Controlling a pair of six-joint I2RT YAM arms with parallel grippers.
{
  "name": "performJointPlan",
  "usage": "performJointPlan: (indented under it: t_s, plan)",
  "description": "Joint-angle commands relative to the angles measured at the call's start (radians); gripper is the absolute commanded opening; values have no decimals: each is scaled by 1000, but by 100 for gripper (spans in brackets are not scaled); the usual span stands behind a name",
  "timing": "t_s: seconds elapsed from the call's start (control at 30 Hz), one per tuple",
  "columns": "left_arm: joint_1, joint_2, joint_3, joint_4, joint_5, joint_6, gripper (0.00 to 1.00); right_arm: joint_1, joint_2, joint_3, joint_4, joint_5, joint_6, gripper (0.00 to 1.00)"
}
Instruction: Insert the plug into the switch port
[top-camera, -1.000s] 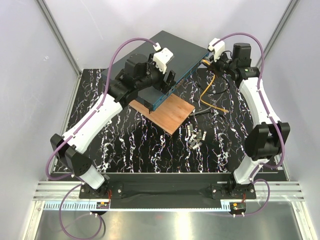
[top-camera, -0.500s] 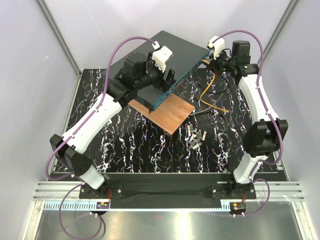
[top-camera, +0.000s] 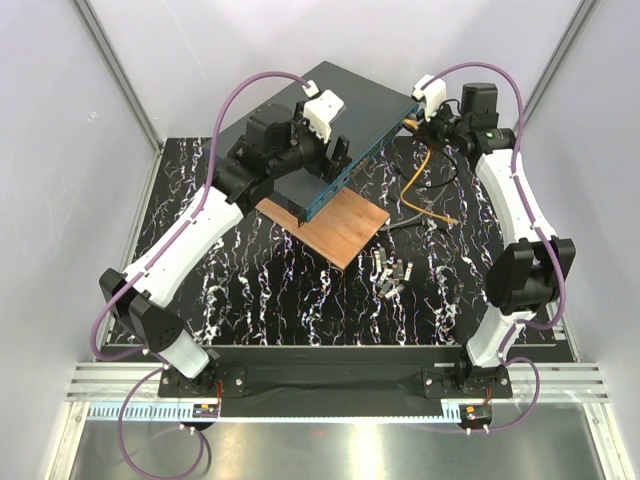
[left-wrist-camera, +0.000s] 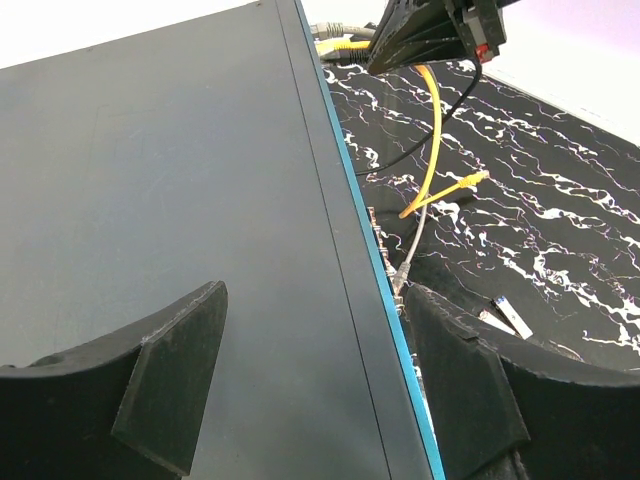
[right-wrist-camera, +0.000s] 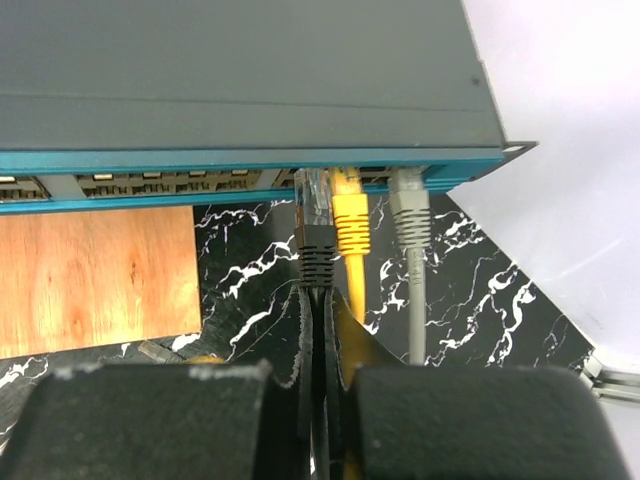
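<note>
Left claw (left-wrist-camera: 315, 330) stays spread wide, released, straddling the teal front edge of the switch (top-camera: 365, 100) toward its left end. Right claw (right-wrist-camera: 322, 300), clenched on a black-booted plug (right-wrist-camera: 314, 225), has crept closer to the switch's right end, so the clear tip now meets a port; nearer that right corner, the yellow plug (right-wrist-camera: 350, 215) already sits in its switch port (right-wrist-camera: 346, 178), apparently seated
</note>
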Motion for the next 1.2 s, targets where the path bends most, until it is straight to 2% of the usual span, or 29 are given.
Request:
performJointPlan:
  t_s: [0.0,0.8,1.17]
  plan:
    - [6,-5,57,48,-6,8,79,10,-22,-24,35,27,-19,0]
    - [5,-6,46,52,5,8,79,11,-79,-7,52,-10,16,0]
    - [5,-6,44,52,3,12,79,11,-23,56,18,13,20,0]
